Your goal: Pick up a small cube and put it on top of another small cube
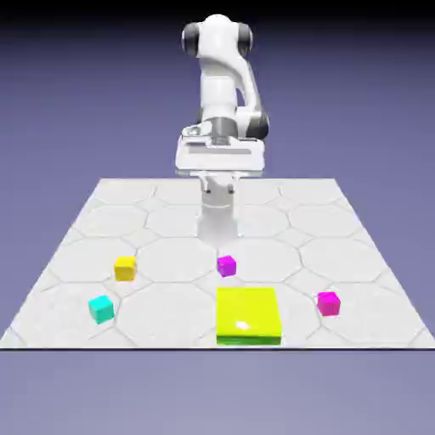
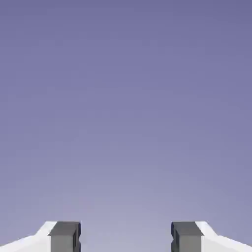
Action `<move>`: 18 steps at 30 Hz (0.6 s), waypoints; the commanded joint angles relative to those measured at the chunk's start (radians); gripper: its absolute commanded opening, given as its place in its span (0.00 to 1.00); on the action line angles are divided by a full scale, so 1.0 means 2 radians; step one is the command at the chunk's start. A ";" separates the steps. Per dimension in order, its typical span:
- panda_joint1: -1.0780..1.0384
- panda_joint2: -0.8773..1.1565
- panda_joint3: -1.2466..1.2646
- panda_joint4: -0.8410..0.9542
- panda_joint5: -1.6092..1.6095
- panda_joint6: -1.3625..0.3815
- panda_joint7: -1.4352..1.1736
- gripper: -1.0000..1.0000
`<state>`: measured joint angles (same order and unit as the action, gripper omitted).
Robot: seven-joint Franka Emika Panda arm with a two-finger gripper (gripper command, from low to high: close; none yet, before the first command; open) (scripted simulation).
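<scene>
Hand view: the two grey fingertips [image 2: 64,236] stand well apart at the bottom edge, with only the blue-violet backdrop between and beyond them. The hand [image 2: 126,237] is open and holds nothing, touches nothing.

In the exterior view the white arm [image 1: 217,76] is folded up high over its base, and the hand [image 1: 218,159] sits level, well above the counter [image 1: 357,255], pointing out rather than down.

The pink cube [image 1: 328,302] lies on the counter near the front edge, toward the exterior view's right, just beside the yellow slab [image 1: 247,314] and well apart from the hand. The purple cube [image 1: 226,266] rests behind the slab, near the middle, almost below the hand but far under it. A yellow cube [image 1: 125,268] and a cyan cube [image 1: 101,308] lie toward the exterior view's left.
</scene>
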<state>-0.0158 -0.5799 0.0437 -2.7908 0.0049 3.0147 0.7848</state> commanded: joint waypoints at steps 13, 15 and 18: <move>-0.150 -0.053 0.236 0.103 0.026 -0.120 0.236 0.50; -0.173 -0.061 0.272 0.119 0.031 -0.139 0.272 0.50; -0.208 -0.074 0.326 0.143 0.037 -0.166 0.327 0.50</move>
<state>-0.4314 -0.7273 0.6961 -2.5044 0.0781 2.6820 1.4388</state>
